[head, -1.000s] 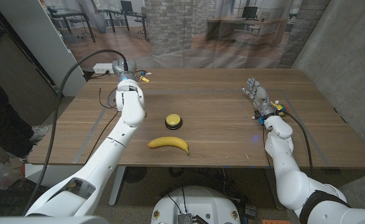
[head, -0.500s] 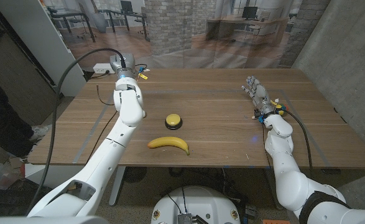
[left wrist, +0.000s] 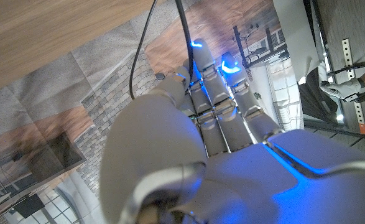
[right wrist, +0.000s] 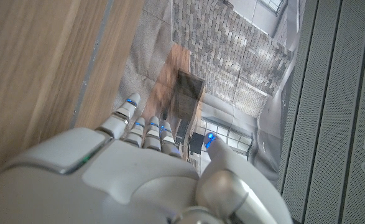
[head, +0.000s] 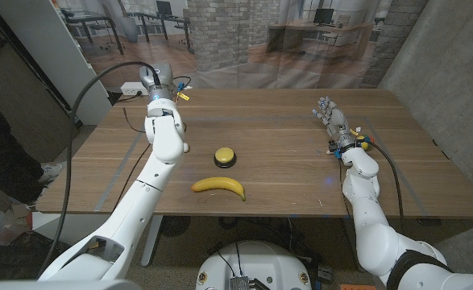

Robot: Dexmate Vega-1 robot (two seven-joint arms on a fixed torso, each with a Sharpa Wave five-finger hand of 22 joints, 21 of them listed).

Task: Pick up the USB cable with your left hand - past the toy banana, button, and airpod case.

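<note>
Room: brick-patterned backdrop (head: 244, 36) behind the far edge, a grey panel to the right.
Table: wooden table (head: 284, 169), smooth and flat; I judge a thin cord lying on it gives little to get fingers under.
My left arm: reaches to the far left corner of the table; my left hand (head: 157, 80) sits at the far edge.
My left hand's state: from the wrist its fingers (left wrist: 216, 118) run fairly straight and close together; a dark cord passes beside them, but I cannot tell if I have hold of it.
My right hand: right hand (head: 331, 119) is held far right above the table, fingers up and apart, holding nothing.
Toy banana: toy banana (head: 218, 187) lies near the front, middle left.
Button: button (head: 225, 156) just beyond the banana.
USB cable: USB cable (head: 134, 125), a thin dark line left of my forearm, by my reading.
Handling: I expect it light, limp and a bit slick; pinch it near a plug end, which I cannot make out.
</note>
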